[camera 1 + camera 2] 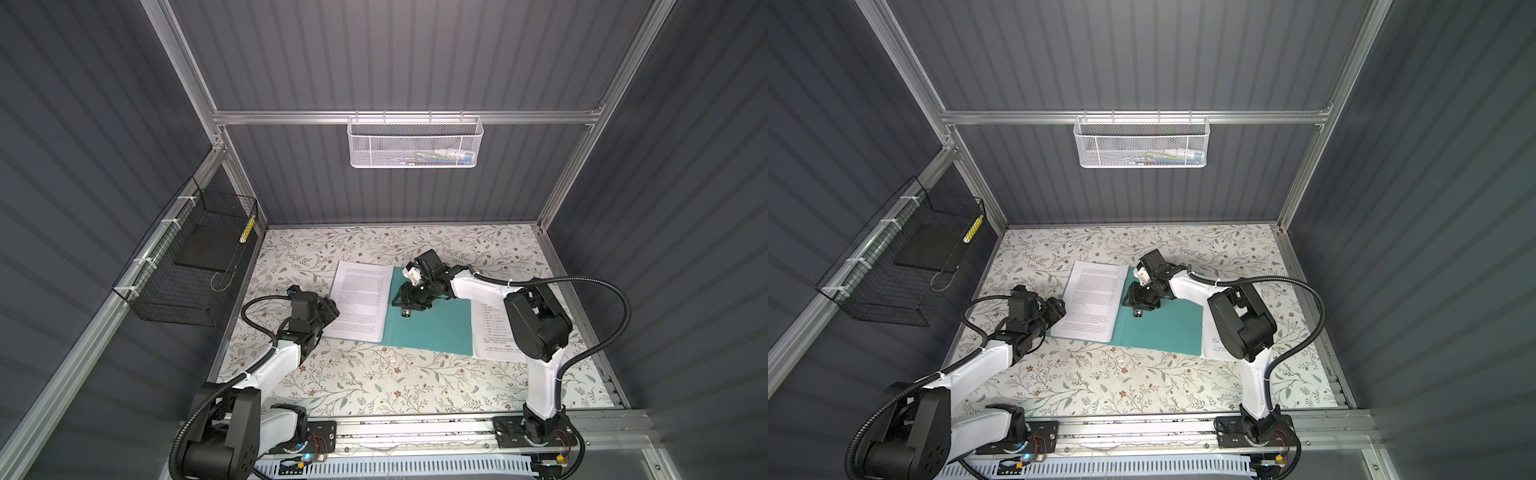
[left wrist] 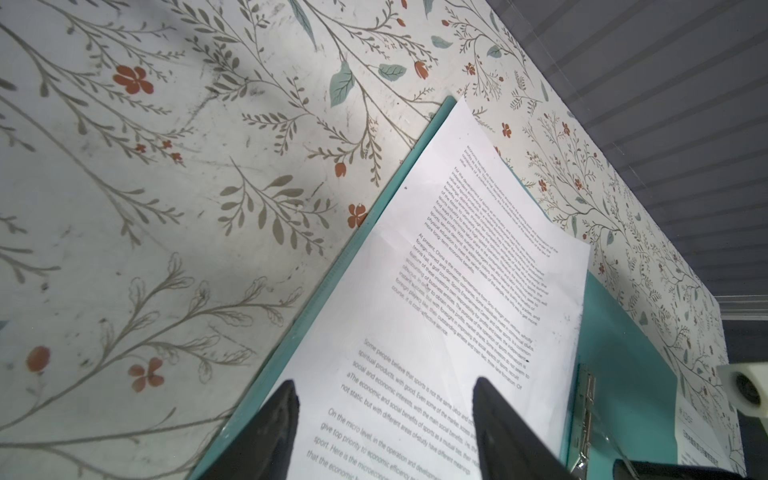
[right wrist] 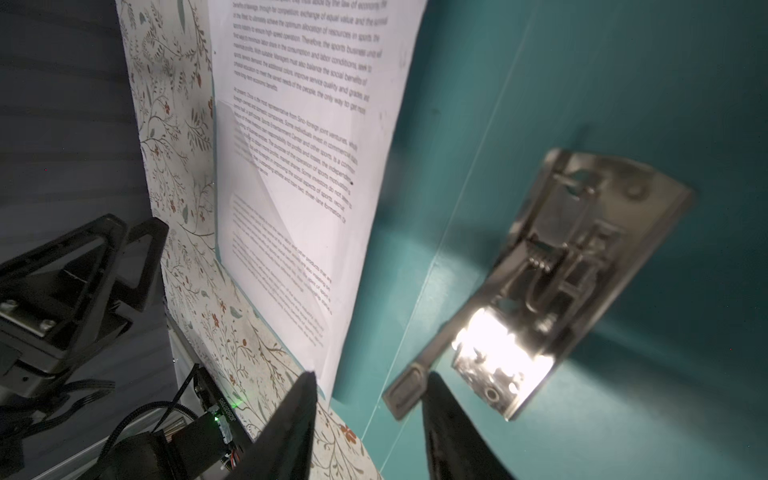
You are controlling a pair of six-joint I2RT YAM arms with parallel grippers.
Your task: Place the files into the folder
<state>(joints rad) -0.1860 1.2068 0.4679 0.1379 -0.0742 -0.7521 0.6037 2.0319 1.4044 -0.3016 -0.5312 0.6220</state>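
Note:
The teal folder [image 1: 432, 332] [image 1: 1163, 328] lies open on the floral table. White printed files [image 1: 361, 299] [image 1: 1096, 299] [image 2: 457, 270] [image 3: 311, 124] rest on its left cover; one sheet's edge curls up. Another printed sheet [image 1: 494, 332] [image 1: 1214, 345] lies past the folder's right edge, partly under the right arm. My left gripper [image 1: 332, 309] [image 2: 384, 382] hovers open over the files' near left corner, holding nothing. My right gripper [image 1: 405, 312] [image 3: 370, 374] is part shut over the spine, with the metal clip [image 3: 561, 257] and its lever tab beside one finger.
A black wire basket [image 1: 187, 266] holding a black slab [image 1: 203, 249] hangs on the left wall. A white mesh basket [image 1: 415, 141] hangs on the back rail. The arm bases sit on the front rail [image 1: 415, 428].

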